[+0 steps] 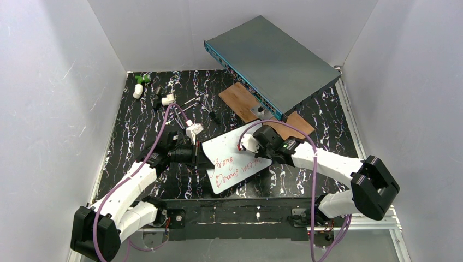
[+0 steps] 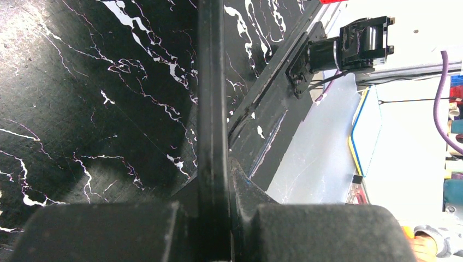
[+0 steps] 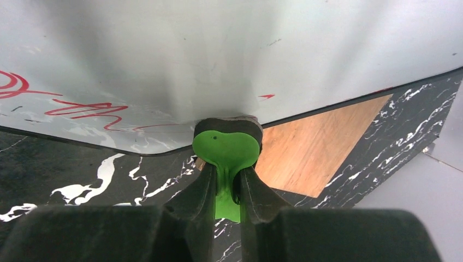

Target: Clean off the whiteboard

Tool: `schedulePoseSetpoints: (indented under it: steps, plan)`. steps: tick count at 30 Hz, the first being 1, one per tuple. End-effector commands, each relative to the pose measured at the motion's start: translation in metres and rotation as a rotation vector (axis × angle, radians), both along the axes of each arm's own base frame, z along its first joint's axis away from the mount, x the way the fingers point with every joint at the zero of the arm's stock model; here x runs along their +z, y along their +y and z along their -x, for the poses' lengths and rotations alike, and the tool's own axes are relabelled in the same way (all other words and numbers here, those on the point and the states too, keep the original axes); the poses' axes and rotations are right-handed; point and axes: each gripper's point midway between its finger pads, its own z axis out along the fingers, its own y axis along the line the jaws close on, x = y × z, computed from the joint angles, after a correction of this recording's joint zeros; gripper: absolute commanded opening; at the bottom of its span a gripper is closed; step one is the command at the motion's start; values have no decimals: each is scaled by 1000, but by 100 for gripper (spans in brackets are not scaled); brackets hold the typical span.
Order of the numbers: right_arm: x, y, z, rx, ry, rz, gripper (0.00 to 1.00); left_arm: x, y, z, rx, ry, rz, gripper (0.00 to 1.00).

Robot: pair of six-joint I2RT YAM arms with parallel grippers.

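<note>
The whiteboard lies tilted on the black marbled table, red handwriting on its near half. My left gripper is shut on its left rim. In the left wrist view that rim runs edge-on as a black strip straight up between the left gripper's fingers. My right gripper sits over the board's far right corner, shut on the green handle of an eraser. The eraser's dark pad presses against the white board near its rounded edge, with red strokes off to the left of the right gripper.
A grey-teal metal box stands at the back right, partly on a brown wooden plank. That plank also shows just beyond the eraser. Small white and green parts and a white connector lie at the back left. White walls enclose the table.
</note>
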Motion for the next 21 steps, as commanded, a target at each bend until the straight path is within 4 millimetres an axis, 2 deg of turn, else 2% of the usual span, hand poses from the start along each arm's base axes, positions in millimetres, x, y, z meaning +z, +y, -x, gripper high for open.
schedulePoseSetpoints:
  steps: [1, 4, 6, 12, 15, 17, 21]
  plan:
    - [38, 23, -28, 5, -158, -92, 1, 27, -11, 16, -134, -60, 106, 0]
    - [53, 17, -44, -41, -212, -98, 1, 26, -12, 17, -135, -55, 104, 0]
    - [54, 14, -46, -54, -216, -105, 1, 26, -12, 17, -136, -55, 105, 0]
    - [34, 6, -34, -44, -161, -76, 1, 26, -12, 18, -139, -55, 106, 0]
    - [27, 15, -13, 23, -58, -108, 1, 27, -12, 18, -140, -58, 107, 0]
    - [32, 25, -4, 47, -13, -153, 1, 27, -12, 18, -141, -57, 107, 0]
    - [55, 36, -9, 33, -31, -209, 1, 26, -13, 18, -142, -57, 107, 0]
